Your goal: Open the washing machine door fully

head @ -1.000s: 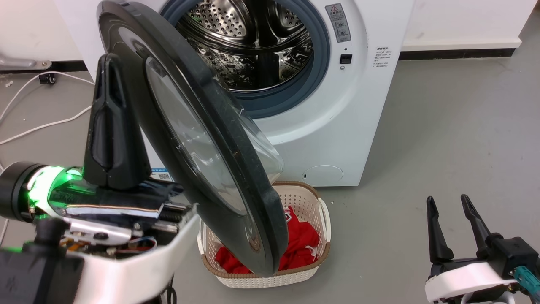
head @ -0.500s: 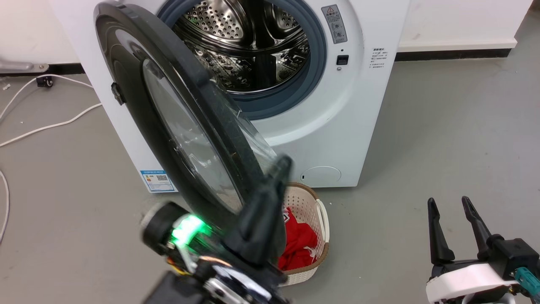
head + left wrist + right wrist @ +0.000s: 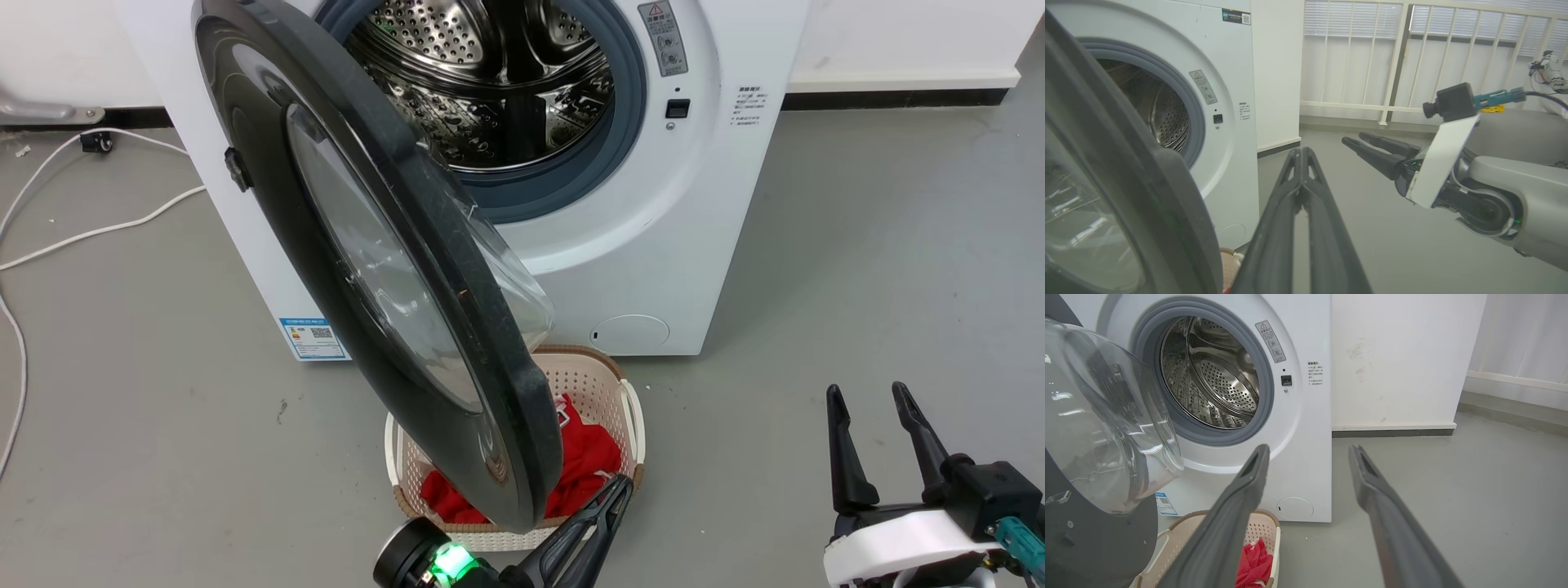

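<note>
Sitting low by the frame's bottom edge, L gripper (image 3: 619, 486) is now resting clear of the washing machine door (image 3: 384, 269), fingers pressed together; 0.5 s ago it was higher, across the door's lower edge. R gripper (image 3: 865, 394) is staying spread, empty. Door is hanging swung out over basket (image 3: 596, 377), angle approx. unchanged, drum (image 3: 490, 82) behind.

White box-shaped front-loading washing machine (image 3: 653, 245), front panel. Tall grey sticker (image 3: 669, 38) right of the drum opening: red warning triangle on top, round pictograms below, wording unreadable. Further right, small block of dark printed lines (image 3: 749, 106), too fine to read. Lower left corner: blue-and-white label (image 3: 314, 337) with QR code. Top edge, left wrist view: dark strip label (image 3: 1236, 16) with QR code, text illegible.
</note>
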`<state>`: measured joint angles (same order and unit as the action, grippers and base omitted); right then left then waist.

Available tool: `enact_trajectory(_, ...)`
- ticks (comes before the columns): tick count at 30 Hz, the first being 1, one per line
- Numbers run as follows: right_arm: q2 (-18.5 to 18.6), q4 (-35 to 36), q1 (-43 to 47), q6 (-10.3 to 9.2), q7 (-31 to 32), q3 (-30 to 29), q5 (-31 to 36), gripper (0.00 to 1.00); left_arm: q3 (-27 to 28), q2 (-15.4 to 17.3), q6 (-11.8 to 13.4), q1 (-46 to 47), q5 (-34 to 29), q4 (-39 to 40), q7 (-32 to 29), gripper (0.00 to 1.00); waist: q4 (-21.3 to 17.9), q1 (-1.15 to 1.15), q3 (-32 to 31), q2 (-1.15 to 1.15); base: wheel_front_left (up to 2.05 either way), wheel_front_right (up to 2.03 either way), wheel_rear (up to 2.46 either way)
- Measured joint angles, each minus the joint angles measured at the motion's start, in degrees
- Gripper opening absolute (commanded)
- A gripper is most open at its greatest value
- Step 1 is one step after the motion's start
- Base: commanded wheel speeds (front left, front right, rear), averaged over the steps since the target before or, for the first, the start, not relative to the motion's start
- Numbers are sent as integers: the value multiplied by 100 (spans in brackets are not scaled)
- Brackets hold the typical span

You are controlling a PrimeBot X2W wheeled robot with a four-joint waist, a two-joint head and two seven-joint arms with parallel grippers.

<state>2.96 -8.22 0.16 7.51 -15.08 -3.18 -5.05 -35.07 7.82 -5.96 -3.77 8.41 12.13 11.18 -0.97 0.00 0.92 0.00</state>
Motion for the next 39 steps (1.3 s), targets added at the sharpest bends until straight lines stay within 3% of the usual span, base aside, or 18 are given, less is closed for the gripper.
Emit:
enact_trajectory(8,0,-52,-30,0,0,41,-51,100,55,-187,119,324,94,-600,-41,0,-12,0,74,0,0,0,0)
enact_trajectory(19,-2,-137,-83,0,0,70,-108,100,265,-428,486,1077,360,-1307,65,0,-130,0,133,0,0,0,0)
enact_trajectory(31,-2,-203,-104,0,0,85,-181,100,345,-490,805,1215,682,-1814,-271,0,-106,0,183,0,0,0,0)
enact_trajectory(39,-2,-249,-142,0,0,131,-198,100,320,-430,855,1206,657,-1811,-242,0,-74,0,164,0,0,0,0)
